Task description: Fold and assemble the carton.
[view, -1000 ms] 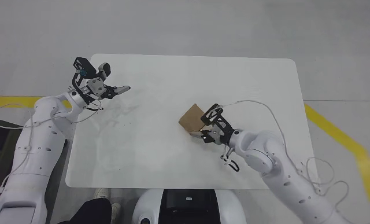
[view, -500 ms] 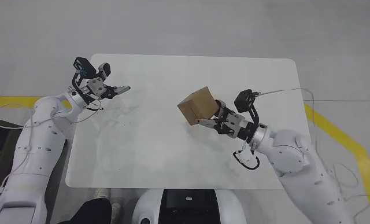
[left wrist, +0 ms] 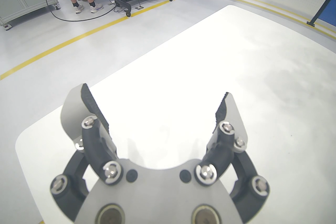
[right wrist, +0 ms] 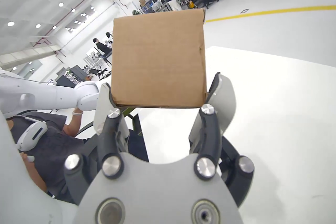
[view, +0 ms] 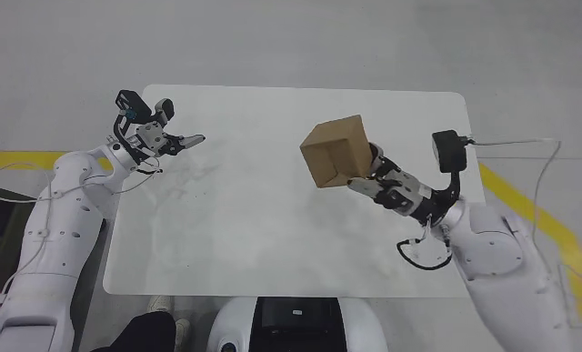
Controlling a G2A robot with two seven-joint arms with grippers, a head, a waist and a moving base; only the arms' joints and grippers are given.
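Note:
A brown cardboard carton [view: 337, 150] [right wrist: 158, 59], formed into a cube, hangs above the right half of the white table [view: 245, 225]. My right gripper [view: 364, 170] [right wrist: 160, 97] is shut on its lower edge, one finger on each side wall. Over the table's far left corner sits my left gripper [view: 194, 140] [left wrist: 155, 101], open and holding nothing. The carton's underside and far face are hidden.
The white table [left wrist: 262, 64] has rounded corners and bare floor around it. A yellow floor line [view: 518, 202] runs past the table's right edge. A cable [view: 509, 143] trails from the right wrist.
My right gripper lifted the carton off the table and carried it up and toward the far right, turning it so a full square face shows. The left arm stayed still.

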